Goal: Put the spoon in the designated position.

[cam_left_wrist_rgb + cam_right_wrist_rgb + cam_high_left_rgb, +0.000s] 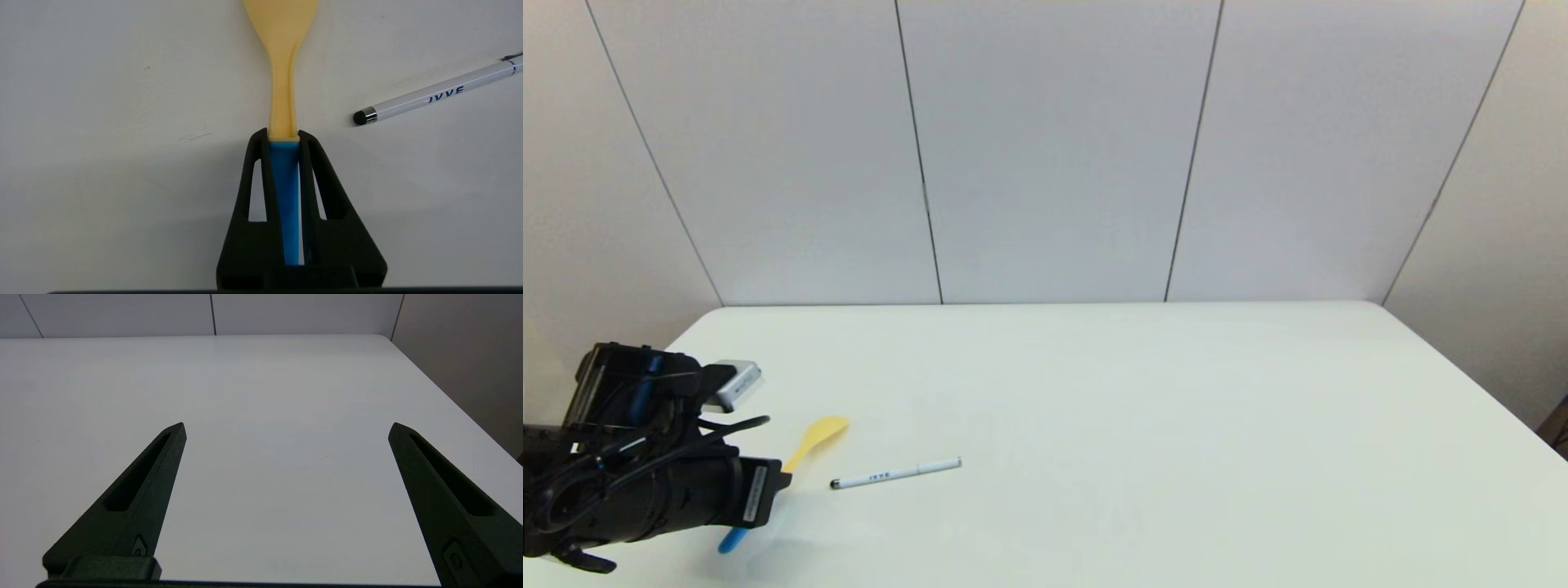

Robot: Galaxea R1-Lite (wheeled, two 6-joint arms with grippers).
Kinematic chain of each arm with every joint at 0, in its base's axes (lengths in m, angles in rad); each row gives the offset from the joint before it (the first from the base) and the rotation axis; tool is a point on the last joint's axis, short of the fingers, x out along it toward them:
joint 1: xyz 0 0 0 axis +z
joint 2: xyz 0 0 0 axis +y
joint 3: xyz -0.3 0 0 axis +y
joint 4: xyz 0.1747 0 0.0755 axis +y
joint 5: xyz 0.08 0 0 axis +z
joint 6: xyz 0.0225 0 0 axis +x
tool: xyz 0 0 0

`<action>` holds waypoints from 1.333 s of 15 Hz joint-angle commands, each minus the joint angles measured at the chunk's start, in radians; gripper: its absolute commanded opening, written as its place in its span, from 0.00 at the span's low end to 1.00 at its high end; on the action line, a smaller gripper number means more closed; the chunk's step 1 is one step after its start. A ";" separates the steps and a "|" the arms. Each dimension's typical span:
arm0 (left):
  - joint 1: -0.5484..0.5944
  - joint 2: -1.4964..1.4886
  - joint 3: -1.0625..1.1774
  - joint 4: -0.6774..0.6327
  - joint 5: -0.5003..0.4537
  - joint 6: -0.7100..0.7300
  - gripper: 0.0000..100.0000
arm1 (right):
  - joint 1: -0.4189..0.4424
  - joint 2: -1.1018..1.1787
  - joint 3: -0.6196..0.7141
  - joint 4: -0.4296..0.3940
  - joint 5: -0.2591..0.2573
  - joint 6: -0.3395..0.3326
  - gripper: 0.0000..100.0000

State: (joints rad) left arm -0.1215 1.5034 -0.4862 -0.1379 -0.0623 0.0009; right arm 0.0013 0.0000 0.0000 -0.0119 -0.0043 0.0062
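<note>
The spoon [818, 435] has a flat yellow head and a bright blue handle, and it sits at the table's front left. In the left wrist view the spoon [282, 81] runs straight out from my left gripper [283, 134], whose two black fingers are shut on the blue handle right where it meets the yellow neck. In the head view the left arm covers the middle of the spoon, and my left gripper's fingertips show there; of the spoon only the yellow head and the blue handle end show. My right gripper [286, 426] stands open over bare table, out of the head view.
A thin white pen [896, 473] with a dark tip lies just right of the spoon, also seen as the pen [437, 96] close beside my left fingers. The white table [1135, 392] stretches right and back to grey wall panels.
</note>
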 commanded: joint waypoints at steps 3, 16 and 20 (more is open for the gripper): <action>0.000 -0.006 -0.003 0.000 -0.002 0.001 0.00 | 0.000 0.000 0.002 0.000 0.000 0.000 1.00; 0.002 -0.074 -0.071 0.057 0.029 -0.009 1.00 | 0.000 0.002 0.002 0.000 0.000 0.000 1.00; 0.013 -0.224 -0.158 0.202 0.038 -0.022 1.00 | 0.000 0.000 0.002 0.000 0.000 0.000 1.00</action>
State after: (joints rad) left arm -0.1168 1.3879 -0.5960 -0.0047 -0.0253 -0.0202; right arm 0.0013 0.0000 0.0000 -0.0119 -0.0047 0.0057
